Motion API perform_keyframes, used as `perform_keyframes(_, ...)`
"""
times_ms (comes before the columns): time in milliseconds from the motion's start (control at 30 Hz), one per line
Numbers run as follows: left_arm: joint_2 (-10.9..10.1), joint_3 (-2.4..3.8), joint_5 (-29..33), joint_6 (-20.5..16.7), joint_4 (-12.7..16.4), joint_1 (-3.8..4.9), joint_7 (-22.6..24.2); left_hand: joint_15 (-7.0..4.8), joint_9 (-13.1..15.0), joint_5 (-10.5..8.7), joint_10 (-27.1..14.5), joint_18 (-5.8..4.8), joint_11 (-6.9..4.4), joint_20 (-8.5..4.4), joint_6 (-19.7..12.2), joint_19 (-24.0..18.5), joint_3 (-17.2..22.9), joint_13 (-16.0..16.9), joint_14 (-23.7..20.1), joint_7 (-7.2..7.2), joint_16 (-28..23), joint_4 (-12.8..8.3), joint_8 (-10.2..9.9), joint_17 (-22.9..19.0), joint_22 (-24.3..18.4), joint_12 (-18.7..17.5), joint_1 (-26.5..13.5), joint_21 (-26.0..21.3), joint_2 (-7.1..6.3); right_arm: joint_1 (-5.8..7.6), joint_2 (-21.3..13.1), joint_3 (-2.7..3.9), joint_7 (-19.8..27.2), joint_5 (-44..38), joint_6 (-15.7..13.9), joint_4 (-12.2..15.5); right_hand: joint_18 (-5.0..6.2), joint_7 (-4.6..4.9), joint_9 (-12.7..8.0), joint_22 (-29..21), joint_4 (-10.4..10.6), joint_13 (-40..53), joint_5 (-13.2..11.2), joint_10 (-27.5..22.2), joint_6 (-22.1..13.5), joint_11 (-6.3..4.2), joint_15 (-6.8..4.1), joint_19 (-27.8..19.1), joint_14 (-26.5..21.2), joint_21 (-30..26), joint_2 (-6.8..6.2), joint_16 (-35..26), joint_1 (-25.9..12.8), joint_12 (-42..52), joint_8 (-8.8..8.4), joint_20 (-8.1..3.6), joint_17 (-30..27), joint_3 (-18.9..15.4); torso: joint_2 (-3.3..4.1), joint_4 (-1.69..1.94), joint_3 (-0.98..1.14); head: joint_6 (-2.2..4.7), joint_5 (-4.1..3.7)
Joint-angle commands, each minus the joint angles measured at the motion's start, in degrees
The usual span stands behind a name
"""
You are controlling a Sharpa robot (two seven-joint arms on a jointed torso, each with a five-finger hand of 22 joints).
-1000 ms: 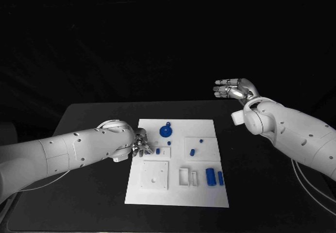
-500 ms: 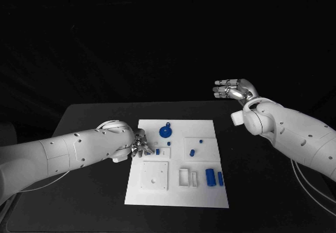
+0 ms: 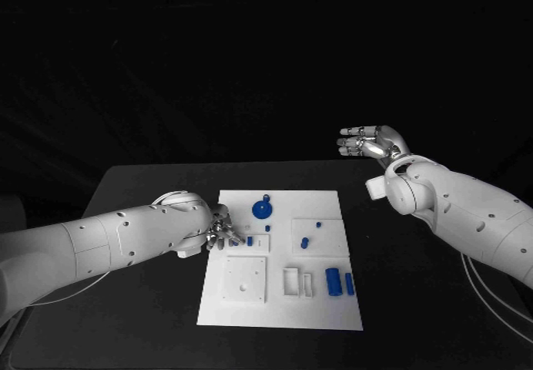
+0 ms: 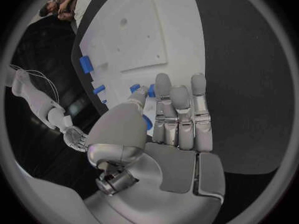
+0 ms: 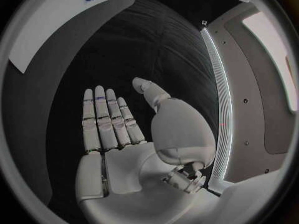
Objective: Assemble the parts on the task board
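The white task board (image 3: pixel 322 308) lies in the middle of the black table. On it are a round blue part (image 3: pixel 263 208), several small blue pegs such as one (image 3: pixel 304 242) near the centre, and two blue cylinders (image 3: pixel 333 281) at the near right. My left hand (image 3: pixel 222 231) hovers at the board's left edge, fingers stretched out and holding nothing, tips close to a small blue peg (image 3: pixel 250 240). In the left wrist view that hand (image 4: pixel 168 129) reaches over the board (image 4: pixel 143 40), with a blue peg (image 4: pixel 147 122) just behind the thumb. My right hand (image 3: pixel 372 142) is raised past the table's far right, empty, fingers straight (image 5: pixel 115 129).
A raised white square block (image 3: pixel 244 277) and a small white slotted holder (image 3: pixel 298 281) stand on the board's near half. Bare black table (image 3: pixel 145 308) runs along both sides of the board. The board's corner (image 5: pixel 50 25) appears in the right wrist view.
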Motion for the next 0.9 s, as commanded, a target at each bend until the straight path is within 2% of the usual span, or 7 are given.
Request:
perform_keyframes(33,0.0,-0.13,-0.3,0.1,-0.1,-0.21,-0.8,0.12,-0.2,-0.9,2.3,-0.44,-0.03,0.04,-0.2,0.4,-0.3,0.1,-0.3,0.39,-0.3,0.4,-0.2,-0.1,0.9,-0.4,0.0,-0.3,-0.45,-0.05,0.0,0.02,0.4,0.0,0.7,0.0,-0.28,-0.01,-0.1,0.0,0.0,-0.1,0.2,-0.4,-0.4,0.05,-0.09,-0.4,-0.4,-0.1,0.06,-0.2,-0.2,-0.2,-0.09,0.02,-0.1,-0.4,0.01,-0.01,-0.01,-0.05,-0.06)
perform_keyframes(200,-0.2,-0.12,-0.3,-0.6,-0.1,-0.21,-1.4,0.17,-0.2,-2.64,2.3,-0.44,-0.01,0.07,-0.3,0.4,-0.8,0.2,-0.4,0.49,-0.2,1.8,-0.1,-0.2,0.9,-0.5,-0.2,-0.5,-1.4,-0.1,-0.1,0.02,0.4,0.0,0.6,0.0,-0.28,0.0,-0.1,0.0,0.0,-0.1,0.2,-0.4,-0.5,0.05,-0.09,-0.4,-0.4,-0.1,0.06,-0.2,-0.2,-0.2,-0.1,0.02,-0.1,-0.4,0.01,0.05,-0.04,-0.09,-0.14)
perform_keyframes(267,-0.2,-0.12,-0.4,-1.1,-0.1,-0.21,-1.8,0.23,-0.2,-8.66,2.2,-0.44,0.04,0.09,-0.3,0.5,-0.6,0.3,-0.4,0.7,-0.2,3.2,0.0,-0.2,0.9,-0.4,-0.8,-0.5,-3.17,-0.12,-0.1,0.02,0.4,0.0,0.6,0.0,-0.28,0.03,-0.1,0.0,0.0,-0.1,0.2,-0.3,-0.7,0.06,-0.09,-0.5,-0.4,-0.1,0.07,-0.2,-0.2,-0.2,-0.12,0.03,-0.1,-0.5,-0.01,0.04,-0.05,-0.07,-0.15)
perform_keyframes(300,-0.3,-0.12,-0.4,-1.5,-0.1,-0.21,-2.0,0.32,-1.9,-10.96,2.2,-0.44,0.1,0.12,-0.2,0.5,1.8,0.4,-0.4,0.9,-0.1,5.8,-0.6,-0.3,0.9,-0.4,-0.7,-0.5,-5.28,-0.13,-0.1,0.02,0.4,0.0,0.6,0.0,-0.28,0.03,-0.1,0.0,0.0,-0.1,0.2,-0.3,-0.7,0.06,-0.09,-0.5,-0.4,-0.1,0.07,-0.2,-0.2,-0.2,-0.12,0.03,-0.1,-0.5,-0.01,0.05,-0.06,-0.07,-0.15)
perform_keyframes(467,-0.4,-0.11,-0.5,-2.7,-0.2,-0.21,-2.6,0.31,-4.5,-14.02,2.1,-0.44,0.18,0.12,-0.5,0.6,3.3,0.7,-0.4,1.05,0.1,11.6,0.2,-0.3,0.9,-0.2,0.1,-0.5,-8.95,-0.18,-0.1,0.02,0.4,0.0,0.6,0.0,-0.28,0.03,-0.1,0.0,0.0,-0.1,0.2,-0.3,-0.7,0.06,-0.09,-0.5,-0.4,-0.1,0.07,-0.2,-0.2,-0.2,-0.12,0.03,-0.1,-0.5,0.01,0.03,-0.05,-0.2,-0.14)
perform_keyframes(600,-0.6,-0.1,-0.5,-3.3,-0.2,-0.21,-2.9,0.23,-5.2,-14.72,2.2,-0.44,0.18,0.03,-0.6,0.7,2.6,0.7,-0.4,1.12,0.2,13.5,0.1,-0.3,1.0,-0.3,-0.3,-0.5,-10.47,-0.24,-0.1,0.02,0.4,0.0,0.6,0.0,-0.28,0.03,-0.1,0.0,0.0,-0.1,0.2,-0.3,-0.7,0.06,-0.09,-0.5,-0.4,-0.1,0.07,-0.2,-0.2,-0.2,-0.12,0.03,-0.1,-0.5,0.01,0.04,-0.04,-0.17,-0.18)
perform_keyframes(900,-1.1,0.07,0.2,-4.1,0.1,-0.21,-2.8,0.28,-6.8,-14.72,2.2,-0.44,0.21,0.05,-0.7,0.7,2.7,0.7,-0.4,1.22,0.0,13.7,0.1,-0.3,0.9,-0.6,-0.3,-0.6,-10.31,-0.38,-0.2,0.02,0.4,0.0,0.6,0.0,-0.28,0.03,-0.1,0.0,0.0,-0.1,0.2,-0.3,-0.7,0.06,-0.09,-0.5,-0.4,-0.1,0.07,-0.2,-0.2,-0.2,-0.12,0.03,-0.1,-0.5,-0.02,0.05,-0.04,-0.18,-0.15)
